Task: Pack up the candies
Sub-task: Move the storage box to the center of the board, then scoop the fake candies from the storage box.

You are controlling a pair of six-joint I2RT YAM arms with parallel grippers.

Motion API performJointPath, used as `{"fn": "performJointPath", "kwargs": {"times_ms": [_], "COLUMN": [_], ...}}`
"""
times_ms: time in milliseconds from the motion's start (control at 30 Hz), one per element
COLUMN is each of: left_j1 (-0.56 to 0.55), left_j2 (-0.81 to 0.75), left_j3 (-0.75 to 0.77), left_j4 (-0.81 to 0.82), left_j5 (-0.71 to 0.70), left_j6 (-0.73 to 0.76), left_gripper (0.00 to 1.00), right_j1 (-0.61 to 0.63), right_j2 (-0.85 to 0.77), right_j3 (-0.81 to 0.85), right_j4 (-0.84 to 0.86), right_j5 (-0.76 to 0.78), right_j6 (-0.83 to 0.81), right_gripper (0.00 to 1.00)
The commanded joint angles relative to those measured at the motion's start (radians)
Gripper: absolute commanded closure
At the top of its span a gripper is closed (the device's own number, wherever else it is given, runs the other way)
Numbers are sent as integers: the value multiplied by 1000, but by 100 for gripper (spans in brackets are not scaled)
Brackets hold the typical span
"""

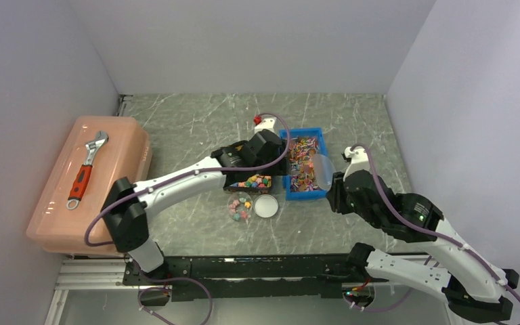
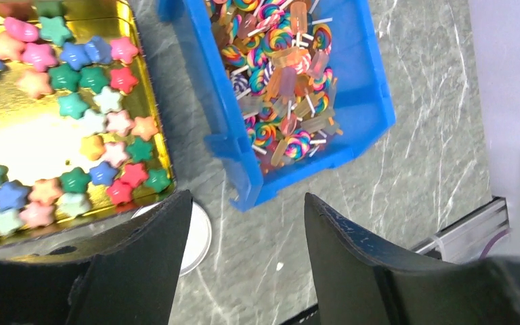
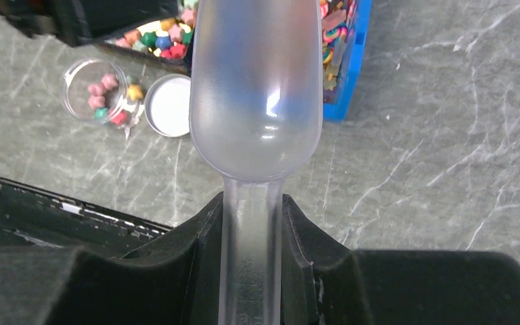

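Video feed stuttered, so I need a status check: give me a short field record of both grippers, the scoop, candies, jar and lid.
left gripper: open, holding nothing, above the table beside the gold tray
right gripper: shut on the scoop handle
scoop: translucent, looks empty
candies: mostly in the gold tray; a few in the jar
jar: open, on the table
lid: off, lying beside the jar
blue bin: holds lollipops

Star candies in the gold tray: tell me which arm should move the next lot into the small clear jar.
Right. The right gripper is shut on the scoop, its bowl apparently empty and near the blue bin. The left gripper hangs open and empty near the gold tray of candies.
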Motion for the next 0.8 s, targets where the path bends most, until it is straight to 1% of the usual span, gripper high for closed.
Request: {"fn": "performJointPath", "kwargs": {"times_ms": [0,200,333,400,500,633,767], "left_j1": [-4,8,17,25,32,38,46], "left_j2": [-131,-333,-497,-548,-626,-716,-762], "left_j3": [-26,-119,-176,-189,-212,-233,-258], "left_j4": [-105,-163,-192,-234,-276,-316,-330], "left_j5": [-24,-22,-31,-45,-87,-113,-109], "left_j6": [90,201,289,323,379,434,480], "left_gripper": [31,24,14,8,2,1,1], "right_j1": [-2,-23,-70,-107,-129,-164,-200], "right_j2": [49,128,167,189,214,252,305], "right_j3": [43,34,11,-8,-26,-42,-53], "right_j4": [-31,-47,-41,-34,-22,-12,-8], "right_j5": [-43,-101,-153,-191,-211,-254,-298], "right_j6": [17,0,-21,-34,-36,-47,-57], "right_gripper": [100,100,100,100,100,100,100]}}
